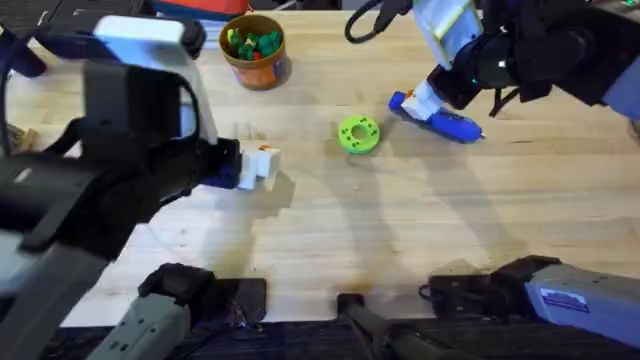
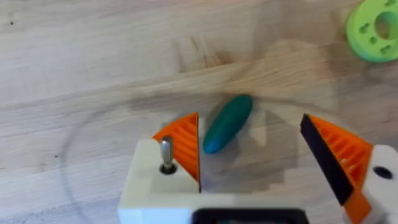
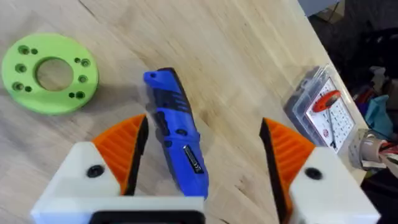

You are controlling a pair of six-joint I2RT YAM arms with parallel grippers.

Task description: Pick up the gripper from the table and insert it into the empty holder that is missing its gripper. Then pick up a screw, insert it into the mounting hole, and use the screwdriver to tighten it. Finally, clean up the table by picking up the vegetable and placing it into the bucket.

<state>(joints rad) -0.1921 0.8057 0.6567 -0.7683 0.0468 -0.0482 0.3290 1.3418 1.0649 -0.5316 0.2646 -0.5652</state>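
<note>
Vegetable: the small teal piece lies on the tabletop between the spread fingers of the left end effector, closer to the finger that carries the screw than to the other, and is touched by neither. It is judged light, rigid and smooth, so it may roll or squirt out under a skewed pinch. Because it lies slanted to the fingers' line, it is best taken across its thick middle, with the ribbed orange pads squared to its long axis. The left end effector is released, held low over the wood and pointed down at the piece. Beyond it, off toward the far side, the lime-green disc is seen.

The screwdriver is laid on the tabletop between the parted fingers of the right end effector, which is likewise released and angled down over it. The blue body is judged stiff, slick and heavier than the toy; a hold at mid-barrel would be steadiest. Past that end effector a clear box is set near the edge.

Farthest off in the overhead view, well apart from the left end effector, the bucket stands upright with green and yellow pieces inside.
</note>
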